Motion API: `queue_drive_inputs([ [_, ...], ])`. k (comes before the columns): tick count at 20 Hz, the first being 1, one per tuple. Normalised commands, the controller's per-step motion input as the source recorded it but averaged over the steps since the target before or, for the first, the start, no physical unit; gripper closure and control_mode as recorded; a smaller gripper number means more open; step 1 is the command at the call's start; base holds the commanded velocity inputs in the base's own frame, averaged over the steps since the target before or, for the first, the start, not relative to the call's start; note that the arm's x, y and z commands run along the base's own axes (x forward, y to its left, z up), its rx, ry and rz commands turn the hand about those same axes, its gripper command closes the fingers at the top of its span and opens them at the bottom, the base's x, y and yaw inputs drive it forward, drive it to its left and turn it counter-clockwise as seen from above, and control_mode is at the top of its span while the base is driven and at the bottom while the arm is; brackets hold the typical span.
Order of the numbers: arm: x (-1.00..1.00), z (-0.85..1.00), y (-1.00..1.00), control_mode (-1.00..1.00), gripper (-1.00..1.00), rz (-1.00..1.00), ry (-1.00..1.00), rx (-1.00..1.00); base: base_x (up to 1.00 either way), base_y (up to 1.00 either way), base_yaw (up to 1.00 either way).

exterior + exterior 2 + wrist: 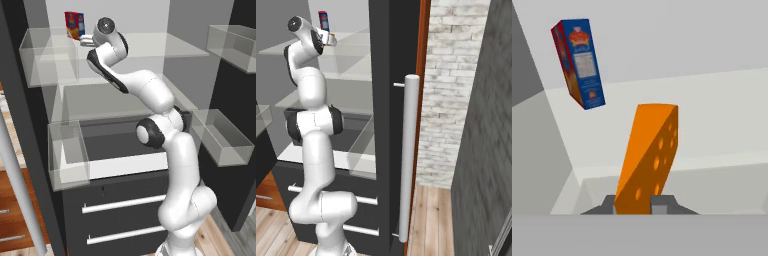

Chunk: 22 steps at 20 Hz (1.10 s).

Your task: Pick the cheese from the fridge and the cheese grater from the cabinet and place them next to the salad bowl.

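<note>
One of the two pickups looks to be in hand, judging from how things lie; nothing has been delivered yet. The gripper (633,204) reaches deep into the open fridge (30,150) at the level of an upper clear shelf, and its jaws are drawn in narrow around the base of the cheese (647,157), one finger on each side of the wedge. From the left base camera the hand (89,40) sits just beside the red-and-blue printed box (74,25), which stands on the same shelf, apart from the cheese.

Seen along the hand, the wedge runs lengthwise away from the fingers, its long axis leaning a little to one side, with the holed face turned toward the right of that view and the flat blunt end farthest from the jaws. Whether it has cleared the shelf I cannot tell.

Left to do, as I judge it: draw the cheese out of the fridge, carry it to the salad bowl, then fetch the cheese grater from the cabinet and set it there too.
</note>
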Motion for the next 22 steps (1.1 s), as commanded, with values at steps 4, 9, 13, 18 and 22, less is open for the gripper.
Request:
queue_drive_inputs([
  [4,-0.19,0.0,-0.01,-1.0,1.0,0.0,0.0,0.0,0.0,0.0,0.0],
  [9,-0.79,0.02,-0.04,-1.0,1.0,0.0,-0.06,0.03,0.0,0.0,0.0],
  [13,-1.0,-0.01,-0.13,-1.0,1.0,0.0,-0.08,0.04,0.0,0.0,0.0],
  [18,-1.0,-0.13,-0.46,-1.0,1.0,0.0,-0.13,0.03,0.0,0.0,0.0],
  [22,-0.77,0.0,-0.65,-1.0,1.0,0.0,-0.08,0.07,0.0,0.0,0.0],
])
